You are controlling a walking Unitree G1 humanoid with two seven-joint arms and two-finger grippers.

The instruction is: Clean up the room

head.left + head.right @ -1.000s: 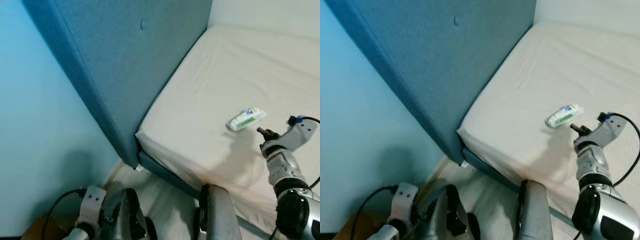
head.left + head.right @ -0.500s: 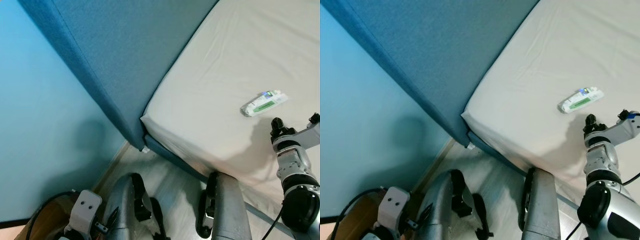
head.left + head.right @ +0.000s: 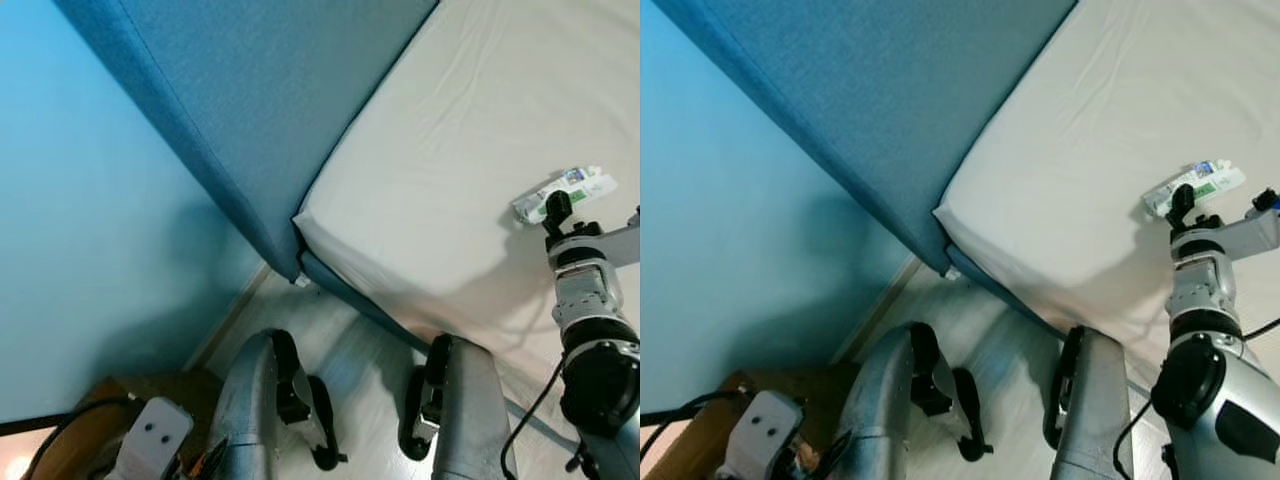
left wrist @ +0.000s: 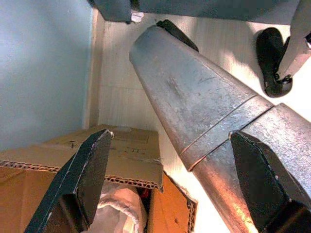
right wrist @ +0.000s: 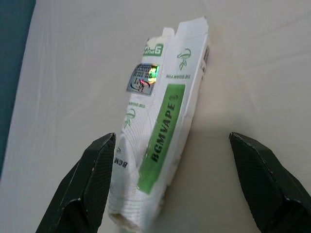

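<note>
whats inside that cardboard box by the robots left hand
The open cardboard box on the floor shows a crumpled whitish bag or wrapper near its rim, with a spot of red beside it. The left hand hangs above it, and anything deeper is hidden.

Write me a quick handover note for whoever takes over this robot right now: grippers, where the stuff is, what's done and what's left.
Right gripper: open, held just above the white and green carton, fingers to either side of it, not touching.
Left gripper: open, hanging idle low beside the robot's leg, above an open cardboard box on the floor.
The carton lies flat on the bed sheet, near the bed's edge, away from the blue headboard.
Done: right arm lined up over the carton.
Left: lower, close on the carton, lift it off the bed and put it away, possibly in the box.
</note>
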